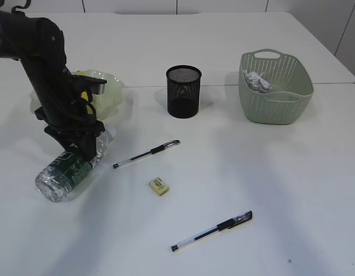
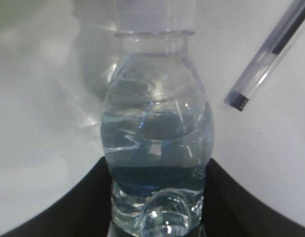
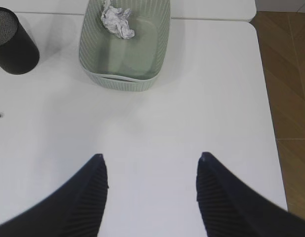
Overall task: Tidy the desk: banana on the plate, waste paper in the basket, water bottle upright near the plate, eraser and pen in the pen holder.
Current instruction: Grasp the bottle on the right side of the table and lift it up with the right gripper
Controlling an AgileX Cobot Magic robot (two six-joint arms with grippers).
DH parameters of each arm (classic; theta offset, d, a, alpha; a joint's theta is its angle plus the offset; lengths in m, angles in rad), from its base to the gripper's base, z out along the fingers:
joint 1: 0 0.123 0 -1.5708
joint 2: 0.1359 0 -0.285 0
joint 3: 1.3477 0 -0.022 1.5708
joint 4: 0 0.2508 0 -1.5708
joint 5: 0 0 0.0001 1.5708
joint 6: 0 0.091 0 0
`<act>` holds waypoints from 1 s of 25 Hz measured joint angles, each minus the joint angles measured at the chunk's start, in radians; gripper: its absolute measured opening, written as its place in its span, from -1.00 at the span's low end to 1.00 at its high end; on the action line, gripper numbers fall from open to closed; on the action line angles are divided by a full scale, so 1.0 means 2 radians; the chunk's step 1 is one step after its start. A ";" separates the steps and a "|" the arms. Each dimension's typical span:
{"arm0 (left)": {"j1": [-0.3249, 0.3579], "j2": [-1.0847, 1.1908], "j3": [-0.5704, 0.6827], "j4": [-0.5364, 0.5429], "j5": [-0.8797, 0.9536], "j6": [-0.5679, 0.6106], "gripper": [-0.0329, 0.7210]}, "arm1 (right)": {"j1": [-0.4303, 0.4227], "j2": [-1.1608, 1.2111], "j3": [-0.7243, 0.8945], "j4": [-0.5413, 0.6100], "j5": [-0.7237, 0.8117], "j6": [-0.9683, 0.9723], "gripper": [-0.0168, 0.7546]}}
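Observation:
The water bottle (image 1: 65, 172) lies on its side at the left of the white table. My left gripper (image 1: 79, 152) is shut on its upper body. In the left wrist view the clear bottle (image 2: 157, 113) fills the gap, with both black jaws pressed against its sides around my left gripper (image 2: 156, 167). A yellow banana (image 1: 84, 76) shows partly behind the arm, in the pale plate (image 1: 111, 86). Two pens (image 1: 147, 154) (image 1: 212, 231) and a yellow eraser (image 1: 159, 186) lie on the table. My right gripper (image 3: 151, 157) hangs open over bare table, out of the exterior view.
The black mesh pen holder (image 1: 183, 91) stands at the middle back. The green basket (image 1: 275, 106) at the right holds crumpled waste paper (image 1: 256, 80). In the right wrist view, basket (image 3: 123, 84), paper (image 3: 116, 19) and holder (image 3: 14, 44) lie ahead, with the table's edge at the right.

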 joint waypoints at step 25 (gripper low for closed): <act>0.000 -0.092 0.002 -0.031 -0.043 0.000 0.02 | 0.000 0.000 0.000 0.000 0.000 0.000 0.15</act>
